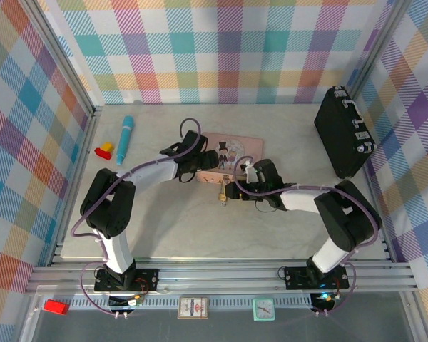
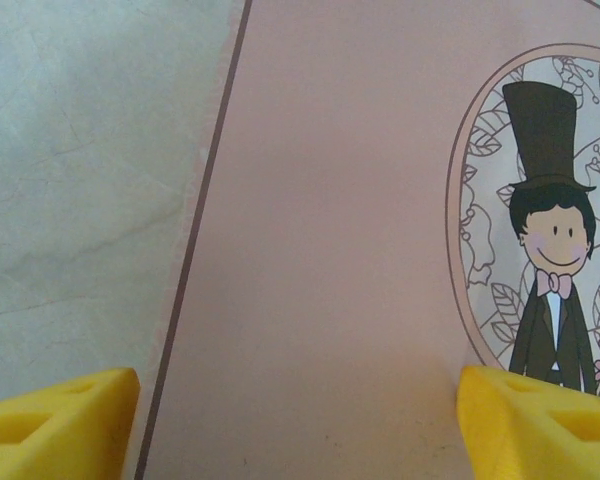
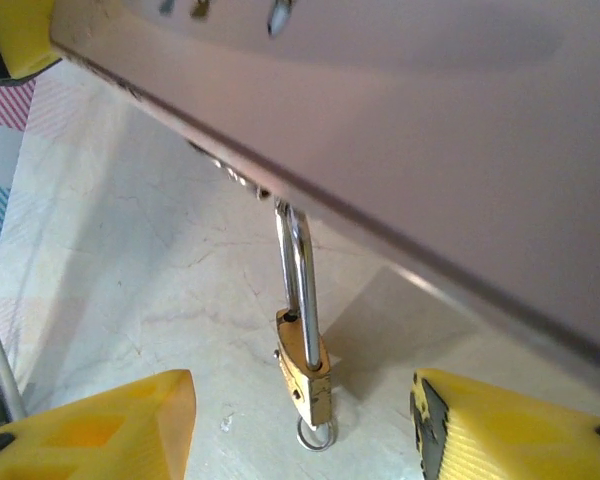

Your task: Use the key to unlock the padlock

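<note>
Jaws of the right hand (image 3: 302, 410) are spread either side of the padlock (image 3: 302, 365), with nothing gripped. The padlock is hung from the pink tin's (image 2: 330, 250) hasp at the desk's (image 3: 130, 280) middle, its shackle apparently shut. The key looks to be in the padlock, its ring hanging below. Beyond, the left hand (image 2: 298, 400) is held open and empty over the lid. Unlocking is judged not yet done.
</note>
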